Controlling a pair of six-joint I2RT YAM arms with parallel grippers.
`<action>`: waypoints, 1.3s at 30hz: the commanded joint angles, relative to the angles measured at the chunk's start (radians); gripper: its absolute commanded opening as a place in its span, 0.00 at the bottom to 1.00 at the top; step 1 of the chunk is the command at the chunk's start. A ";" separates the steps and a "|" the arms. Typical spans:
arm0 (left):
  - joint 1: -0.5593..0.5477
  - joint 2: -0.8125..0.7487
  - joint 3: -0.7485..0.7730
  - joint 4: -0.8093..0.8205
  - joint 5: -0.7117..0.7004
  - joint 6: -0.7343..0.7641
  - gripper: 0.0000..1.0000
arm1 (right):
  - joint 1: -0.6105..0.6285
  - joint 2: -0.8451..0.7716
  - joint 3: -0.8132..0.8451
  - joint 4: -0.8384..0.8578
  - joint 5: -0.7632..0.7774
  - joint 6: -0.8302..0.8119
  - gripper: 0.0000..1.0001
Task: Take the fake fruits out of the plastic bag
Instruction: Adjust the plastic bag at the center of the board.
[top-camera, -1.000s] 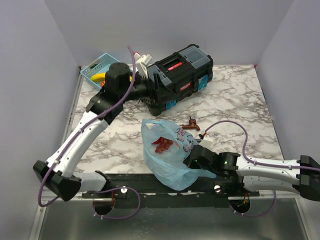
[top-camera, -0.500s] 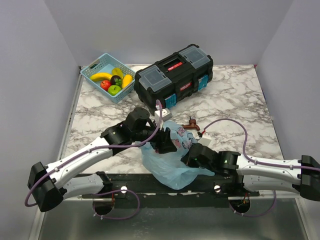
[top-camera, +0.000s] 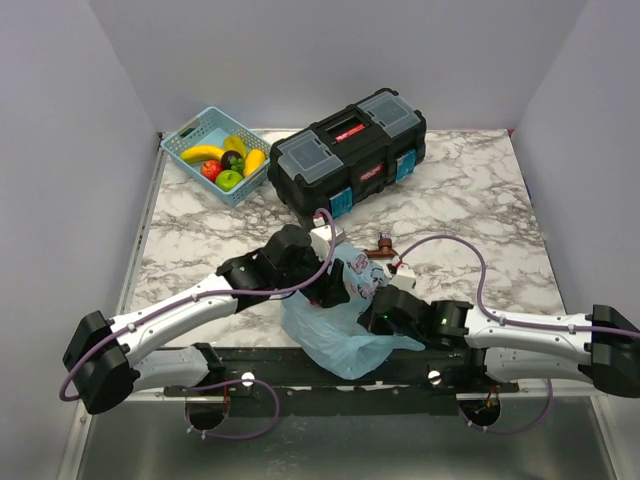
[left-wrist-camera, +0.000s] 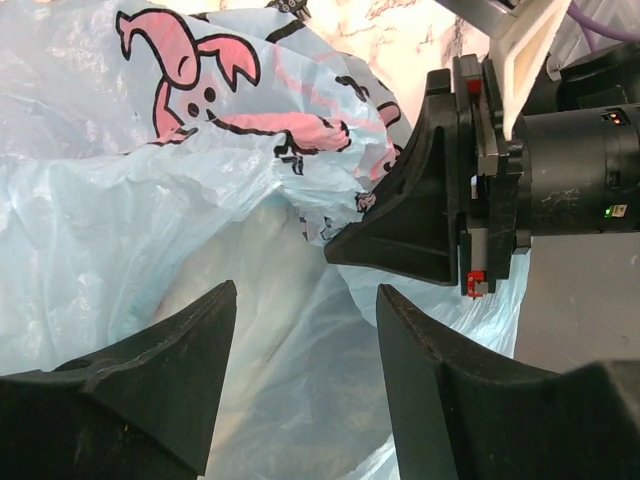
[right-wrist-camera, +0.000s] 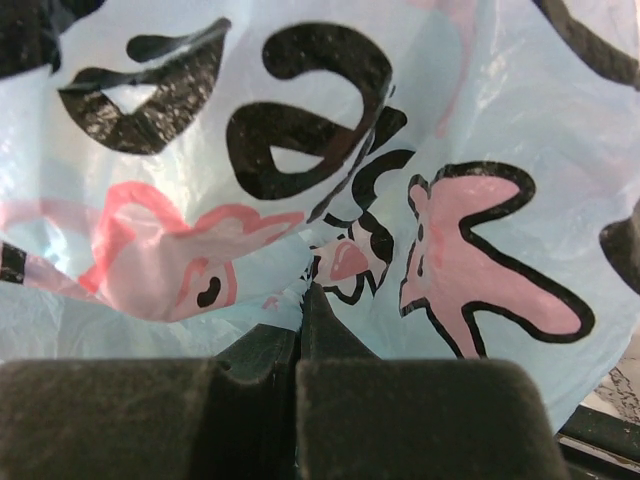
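Note:
The light-blue plastic bag (top-camera: 335, 345) with pink cartoon prints lies crumpled at the table's near edge. My left gripper (top-camera: 336, 287) reaches down into its mouth. In the left wrist view that left gripper (left-wrist-camera: 305, 292) is open, its black fingers (left-wrist-camera: 150, 385) apart with only pale plastic bag (left-wrist-camera: 120, 210) film ahead of them. My right gripper (top-camera: 374, 306) is shut on a fold of the bag's rim, and its right gripper (right-wrist-camera: 312, 292) tips pinch printed plastic bag (right-wrist-camera: 480, 170) film. Any fake fruits inside the bag are hidden. Several fake fruits (top-camera: 228, 165) lie in the basket.
A rigid light-blue lattice basket (top-camera: 185, 135) sits at the back left. The black toolbox (top-camera: 350, 150) stands at the back centre. A small brown tap piece (top-camera: 381, 246) lies just behind the bag. Grey walls close in the left, right and back.
My left arm swung from the basket at the back down to the bag and has pushed further into its mouth, jaws narrowing a little. The right gripper kept its pinch on the bag.

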 joint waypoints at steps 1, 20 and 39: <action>-0.008 -0.043 -0.059 0.063 -0.028 0.010 0.58 | 0.007 0.034 0.045 0.015 -0.017 -0.042 0.01; 0.020 0.131 -0.128 0.055 -0.399 -0.115 0.43 | 0.009 0.223 0.012 0.235 -0.143 -0.085 0.01; 0.100 -0.149 -0.341 0.331 -0.012 -0.087 0.72 | 0.043 0.313 0.086 0.190 -0.061 -0.051 0.38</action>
